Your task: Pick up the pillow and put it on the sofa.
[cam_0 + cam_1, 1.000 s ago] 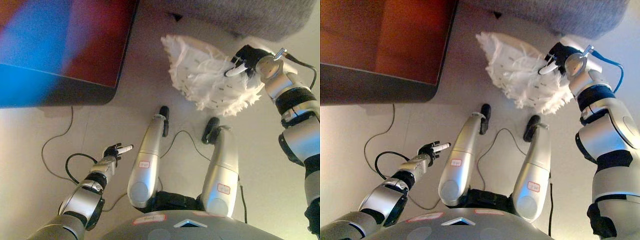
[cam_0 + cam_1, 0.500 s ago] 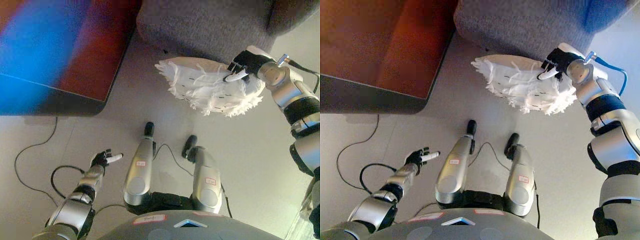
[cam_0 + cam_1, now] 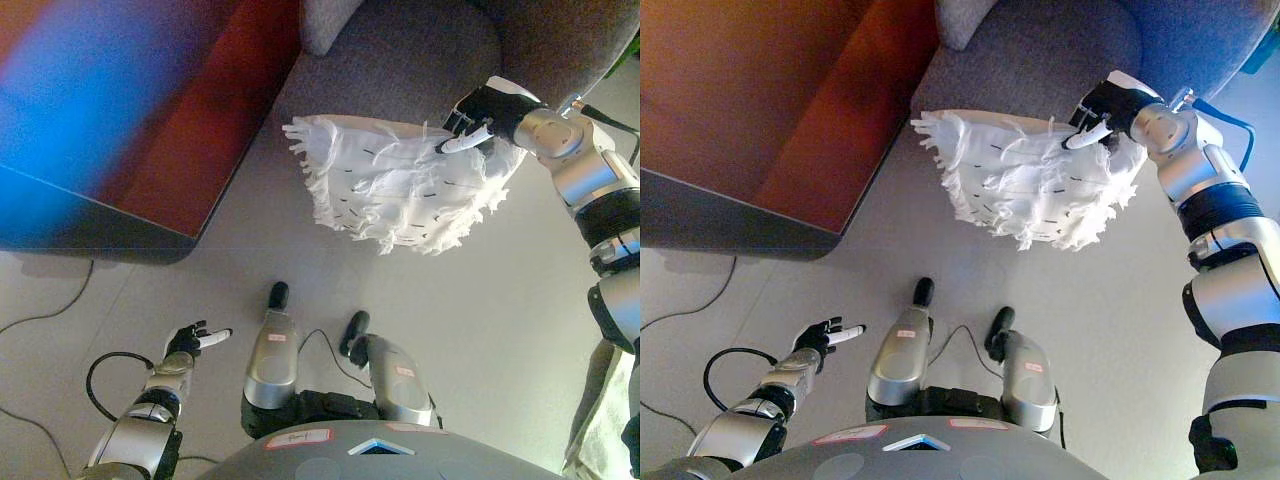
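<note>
A white fringed pillow (image 3: 400, 185) hangs in the air in front of the grey sofa (image 3: 400, 55). My right hand (image 3: 482, 110) is shut on the pillow's upper right edge and holds it up over the sofa's front edge. The pillow's lower fringe dangles above the floor. My left hand (image 3: 190, 340) shows at the lower left, low over the floor, fingers relaxed and holding nothing.
A dark reddish-brown table (image 3: 770, 110) fills the upper left, its edge close to the sofa's left side. A grey cushion (image 3: 330, 20) lies on the sofa at the top. Pale floor (image 3: 500, 330) spreads below the pillow.
The pillow has risen with my right hand and now sits higher, up against the sofa's front. The view has shifted, showing more of the sofa. My left hand stays idle.
</note>
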Tool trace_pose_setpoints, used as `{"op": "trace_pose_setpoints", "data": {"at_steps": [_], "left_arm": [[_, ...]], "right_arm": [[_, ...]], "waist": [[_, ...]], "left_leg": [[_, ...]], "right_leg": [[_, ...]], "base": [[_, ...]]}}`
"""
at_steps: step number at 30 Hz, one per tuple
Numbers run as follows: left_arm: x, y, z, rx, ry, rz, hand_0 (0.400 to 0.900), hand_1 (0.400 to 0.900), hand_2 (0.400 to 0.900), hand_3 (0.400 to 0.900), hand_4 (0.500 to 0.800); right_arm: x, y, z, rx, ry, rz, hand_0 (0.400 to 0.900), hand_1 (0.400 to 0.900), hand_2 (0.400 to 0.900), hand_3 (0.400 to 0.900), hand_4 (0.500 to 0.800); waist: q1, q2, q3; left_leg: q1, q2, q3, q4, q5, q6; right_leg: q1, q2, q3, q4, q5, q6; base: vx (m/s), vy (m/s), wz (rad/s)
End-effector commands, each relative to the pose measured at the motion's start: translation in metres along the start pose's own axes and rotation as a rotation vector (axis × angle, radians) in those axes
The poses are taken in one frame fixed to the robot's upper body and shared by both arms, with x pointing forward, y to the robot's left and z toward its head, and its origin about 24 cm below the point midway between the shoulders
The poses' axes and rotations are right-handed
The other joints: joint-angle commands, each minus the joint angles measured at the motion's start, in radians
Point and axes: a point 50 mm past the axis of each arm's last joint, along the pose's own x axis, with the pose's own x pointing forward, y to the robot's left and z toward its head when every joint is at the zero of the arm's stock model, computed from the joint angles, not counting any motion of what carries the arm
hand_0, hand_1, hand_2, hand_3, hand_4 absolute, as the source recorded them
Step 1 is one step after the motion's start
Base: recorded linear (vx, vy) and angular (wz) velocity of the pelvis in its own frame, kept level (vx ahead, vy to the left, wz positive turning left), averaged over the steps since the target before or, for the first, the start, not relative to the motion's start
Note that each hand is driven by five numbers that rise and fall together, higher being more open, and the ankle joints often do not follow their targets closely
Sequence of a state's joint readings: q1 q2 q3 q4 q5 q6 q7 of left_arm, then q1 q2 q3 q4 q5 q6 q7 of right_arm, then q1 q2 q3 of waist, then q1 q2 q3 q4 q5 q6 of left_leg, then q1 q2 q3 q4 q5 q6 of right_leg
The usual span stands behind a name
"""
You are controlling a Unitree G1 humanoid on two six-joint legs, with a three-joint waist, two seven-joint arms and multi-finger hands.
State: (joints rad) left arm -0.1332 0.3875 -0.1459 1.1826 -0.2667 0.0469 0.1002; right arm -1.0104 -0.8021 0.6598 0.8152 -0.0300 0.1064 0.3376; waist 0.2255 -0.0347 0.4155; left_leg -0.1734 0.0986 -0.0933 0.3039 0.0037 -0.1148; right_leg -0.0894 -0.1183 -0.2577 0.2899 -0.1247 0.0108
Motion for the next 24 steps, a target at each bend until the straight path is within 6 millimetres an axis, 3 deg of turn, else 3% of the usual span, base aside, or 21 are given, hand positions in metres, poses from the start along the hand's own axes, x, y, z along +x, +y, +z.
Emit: {"op": "trace_pose_setpoints", "data": {"at_steps": [1, 3, 4, 7, 9, 11, 13, 14, 15, 16, 17, 19, 21, 23, 24], "left_arm": [[-0.016, 0.023, -0.081, 0.14, 0.222, 0.056, 0.9, 0.9, 0.9, 0.9, 0.8], [-0.018, 0.023, -0.086, 0.159, 0.233, 0.05, 0.9, 0.9, 0.9, 0.9, 0.8], [-0.02, 0.023, -0.093, 0.181, 0.246, 0.043, 0.9, 0.9, 0.9, 0.9, 0.8], [-0.024, 0.021, -0.104, 0.215, 0.262, 0.034, 0.9, 0.9, 0.9, 0.9, 0.8], [-0.025, 0.02, -0.106, 0.202, 0.271, 0.034, 0.9, 0.9, 0.9, 0.9, 0.8], [-0.024, 0.017, -0.105, 0.158, 0.282, 0.041, 0.9, 0.9, 0.9, 0.9, 0.8], [-0.024, 0.018, -0.105, 0.171, 0.287, 0.05, 0.9, 0.9, 0.9, 0.9, 0.8], [-0.023, 0.021, -0.103, 0.188, 0.282, 0.052, 0.9, 0.9, 0.9, 0.9, 0.8], [-0.023, 0.023, -0.103, 0.193, 0.281, 0.052, 0.9, 0.9, 0.9, 0.9, 0.8], [-0.022, 0.026, -0.101, 0.197, 0.279, 0.051, 0.9, 0.9, 0.9, 0.9, 0.8], [-0.022, 0.028, -0.1, 0.198, 0.28, 0.052, 0.9, 0.9, 0.9, 0.9, 0.8], [-0.022, 0.031, -0.1, 0.198, 0.286, 0.055, 0.9, 0.9, 0.9, 0.9, 0.8], [-0.022, 0.034, -0.099, 0.22, 0.293, 0.056, 0.9, 0.9, 0.9, 0.9, 0.8], [-0.022, 0.038, -0.099, 0.243, 0.292, 0.063, 0.9, 0.9, 0.9, 0.9, 0.8], [-0.022, 0.04, -0.099, 0.24, 0.292, 0.069, 0.9, 0.9, 0.9, 0.9, 0.8]], "right_arm": [[-0.022, -0.056, 0.023, 0.103, -0.159, -0.19, 0.4, 0.4, 0.4, 0.4, 0.5], [-0.023, -0.061, 0.019, 0.141, -0.145, -0.207, 0.4, 0.4, 0.4, 0.4, 0.5], [-0.026, -0.069, 0.01, 0.177, -0.12, -0.233, 0.4, 0.4, 0.4, 0.4, 0.5], [-0.033, -0.085, -0.004, 0.224, -0.074, -0.27, 0.4, 0.4, 0.4, 0.4, 0.5], [-0.038, -0.094, -0.01, 0.225, -0.042, -0.275, 0.4, 0.4, 0.4, 0.4, 0.5], [-0.037, -0.093, -0.013, 0.222, -0.027, -0.258, 0.4, 0.4, 0.4, 0.4, 0.5], [-0.034, -0.085, -0.023, 0.243, 0.01, -0.248, 0.4, 0.4, 0.4, 0.4, 0.5], [-0.035, -0.082, -0.03, 0.266, 0.028, -0.245, 0.4, 0.4, 0.4, 0.4, 0.5], [-0.035, -0.081, -0.032, 0.279, 0.033, -0.243, 0.4, 0.4, 0.4, 0.4, 0.5], [-0.037, -0.077, -0.044, 0.304, 0.055, -0.234, 0.4, 0.4, 0.4, 0.4, 0.5], [-0.039, -0.073, -0.051, 0.317, 0.061, -0.228, 0.4, 0.4, 0.4, 0.4, 0.5], [-0.039, -0.069, -0.057, 0.337, 0.074, -0.211, 0.4, 0.4, 0.4, 0.4, 0.5], [-0.041, -0.072, -0.061, 0.352, 0.11, -0.207, 0.4, 0.4, 0.4, 0.4, 0.5], [-0.046, -0.076, -0.07, 0.393, 0.159, -0.234, 0.4, 0.4, 0.4, 0.4, 0.5], [-0.048, -0.077, -0.076, 0.41, 0.185, -0.247, 0.4, 0.4, 0.4, 0.4, 0.5]], "waist": [[0.016, -0.06, -0.177], [0.033, -0.048, -0.192], [0.057, -0.031, -0.214], [0.099, -0.003, -0.238], [0.116, -0.002, -0.253], [0.118, -0.01, -0.275], [0.115, -0.044, -0.286], [0.118, -0.066, -0.299], [0.121, -0.073, -0.304], [0.113, -0.074, -0.32], [0.101, -0.062, -0.321], [0.063, -0.031, -0.318], [0.035, -0.019, -0.316], [0.013, -0.022, -0.301], [-0.003, -0.024, -0.292]], "left_leg": [[-0.071, 0.022, 0.005, 0.117, 0.13, 0.022], [-0.069, 0.006, 0.016, 0.043, 0.162, 0.007], [-0.096, -0.006, 0.034, -0.043, 0.21, -0.009], [-0.158, -0.03, 0.059, -0.178, 0.316, -0.035], [-0.185, -0.053, 0.072, -0.193, 0.337, -0.037], [-0.159, -0.068, 0.082, -0.209, 0.264, -0.011], [-0.144, -0.104, 0.098, -0.158, 0.149, 0.046], [-0.134, -0.125, 0.108, -0.14, 0.115, 0.081], [-0.127, -0.132, 0.11, -0.143, 0.11, 0.094], [-0.091, -0.138, 0.113, -0.164, 0.103, 0.121], [-0.056, -0.135, 0.111, -0.173, 0.091, 0.131], [0.031, -0.128, 0.07, -0.211, 0.066, 0.142], [0.087, -0.121, 0.059, -0.249, 0.068, 0.138], [0.126, -0.123, 0.029, -0.269, 0.056, 0.125], [0.134, -0.127, 0.008, -0.269, 0.041, 0.125]], "right_leg": [[0.143, 0.032, 0.015, -0.14, 0.046, -0.024], [0.179, 0.045, -0.003, -0.164, 0.04, -0.019], [0.218, 0.072, -0.012, -0.188, 0.028, -0.018], [0.299, 0.116, 0.01, -0.21, -0.007, -0.022], [0.333, 0.12, 0.018, -0.209, -0.031, -0.023], [0.332, 0.102, 0.017, -0.184, -0.054, -0.019], [0.36, 0.051, 0.023, -0.101, -0.064, 0.012], [0.374, 0.023, 0.03, -0.038, -0.011, 0.05], [0.376, 0.007, 0.037, 0.017, 0.035, 0.072], [0.349, -0.035, 0.055, 0.196, 0.198, 0.126], [0.297, -0.054, 0.064, 0.289, 0.254, 0.138], [0.142, -0.043, 0.094, 0.356, 0.252, 0.127], [0.054, -0.03, 0.078, 0.29, 0.206, 0.108], [-0.006, -0.046, 0.052, 0.068, 0.203, 0.097], [-0.048, -0.05, 0.067, -0.016, 0.233, 0.101]], "base": [[0.37, 0.016, 0.04], [0.41, 0.027, 0.03], [0.45, 0.039, 0.02], [0.54, 0.054, -0.05], [0.47, 0.077, -0.18], [0.51, 0.147, -0.26], [0.52, 0.168, -0.05], [0.41, 0.143, 0.03], [0.46, 0.198, 0.02], [0.48, 0.213, 0.09], [0.51, 0.203, 0.18], [0.51, 0.055, 0.44], [0.5, -0.107, 0.67], [0.45, -0.292, 0.84], [0.4, -0.356, 0.99]]}}
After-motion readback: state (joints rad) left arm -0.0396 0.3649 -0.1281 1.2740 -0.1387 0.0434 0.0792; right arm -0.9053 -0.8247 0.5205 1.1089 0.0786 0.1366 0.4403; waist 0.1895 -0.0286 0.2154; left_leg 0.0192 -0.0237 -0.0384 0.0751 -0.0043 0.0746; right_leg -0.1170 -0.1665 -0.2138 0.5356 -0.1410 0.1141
